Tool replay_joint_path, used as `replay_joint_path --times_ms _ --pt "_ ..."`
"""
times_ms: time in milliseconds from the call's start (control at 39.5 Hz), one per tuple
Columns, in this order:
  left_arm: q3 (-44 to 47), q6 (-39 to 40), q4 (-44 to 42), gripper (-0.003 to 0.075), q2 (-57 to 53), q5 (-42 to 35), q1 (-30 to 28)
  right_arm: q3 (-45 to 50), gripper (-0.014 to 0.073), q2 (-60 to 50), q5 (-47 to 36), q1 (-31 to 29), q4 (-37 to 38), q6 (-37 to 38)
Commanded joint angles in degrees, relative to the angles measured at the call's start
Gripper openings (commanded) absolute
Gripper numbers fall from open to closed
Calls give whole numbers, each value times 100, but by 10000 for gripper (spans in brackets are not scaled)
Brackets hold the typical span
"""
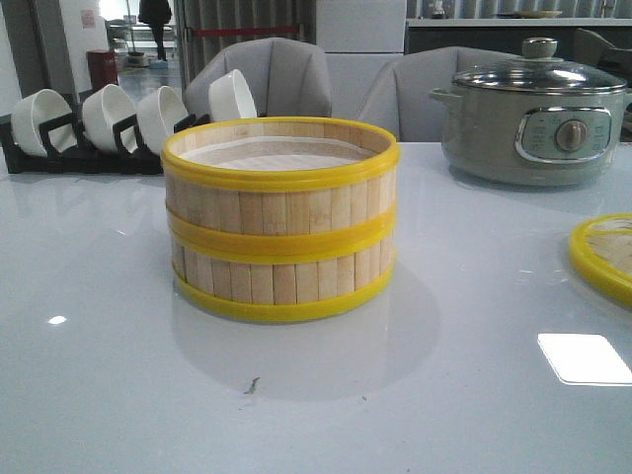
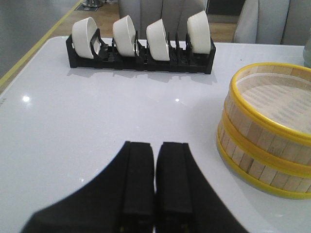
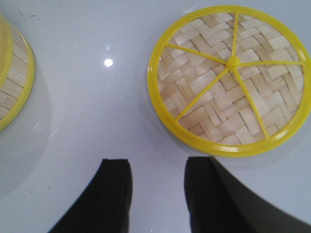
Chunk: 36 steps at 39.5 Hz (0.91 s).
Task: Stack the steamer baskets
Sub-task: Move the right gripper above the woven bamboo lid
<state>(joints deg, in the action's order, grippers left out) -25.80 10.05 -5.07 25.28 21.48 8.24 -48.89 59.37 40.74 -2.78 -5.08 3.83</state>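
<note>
Two steamer baskets [image 1: 280, 219] stand stacked one on the other in the middle of the white table, open at the top, with a pale liner inside. The stack also shows in the left wrist view [image 2: 266, 128] and its edge shows in the right wrist view [image 3: 13, 82]. A woven bamboo lid with a yellow rim [image 3: 230, 77] lies flat on the table to the right [image 1: 604, 253]. My left gripper [image 2: 155, 148] is shut and empty, left of the stack. My right gripper [image 3: 158, 167] is open and empty, over bare table just short of the lid.
A black rack with several white bowls [image 1: 109, 123] stands at the back left and also shows in the left wrist view [image 2: 141, 43]. A grey-green electric pot with a glass lid [image 1: 538, 114] stands at the back right. Grey chairs [image 1: 286, 74] are behind the table.
</note>
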Motion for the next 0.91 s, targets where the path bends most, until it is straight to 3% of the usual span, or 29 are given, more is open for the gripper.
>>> replay_joint_path --times_ms 0,405,683,885 --pt "-176 45 -5 85 15 -503 16 -181 361 -60 -383 2 -23 -43" --pt "-176 45 -5 85 15 -503 16 -375 361 796 -540 -61 697 -43" --pt "-176 45 -5 85 15 -503 16 -1248 361 2245 -535 -673 704 -43" --pt "-176 45 -5 85 15 -503 16 -1896 361 3158 -295 -776 704 -43"
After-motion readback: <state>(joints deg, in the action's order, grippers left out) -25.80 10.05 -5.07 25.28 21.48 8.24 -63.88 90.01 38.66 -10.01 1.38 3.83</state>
